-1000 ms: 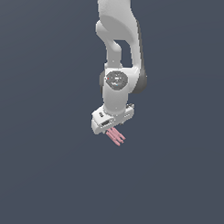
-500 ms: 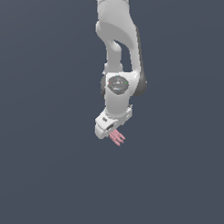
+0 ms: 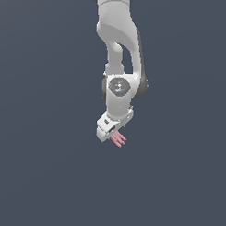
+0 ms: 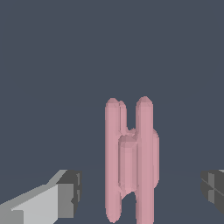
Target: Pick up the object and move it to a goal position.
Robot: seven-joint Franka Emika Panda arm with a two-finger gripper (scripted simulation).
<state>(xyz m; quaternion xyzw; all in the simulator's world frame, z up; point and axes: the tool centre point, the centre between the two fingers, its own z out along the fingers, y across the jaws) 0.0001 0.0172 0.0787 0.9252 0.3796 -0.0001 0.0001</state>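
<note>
The white two-fingered gripper (image 3: pixel 116 136) stands with its dark pads wide apart and clear of the small pale pink ridged object (image 4: pixel 130 159) lying between them, so by my reading the grasp, the lift and the carry all remain.

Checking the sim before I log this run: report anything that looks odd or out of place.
One oddity: in the wrist view the gripper's fingers stand well apart from the pink ridged object, with gaps on both sides. The exterior view shows the object just beneath the gripper, over featureless grey.
</note>
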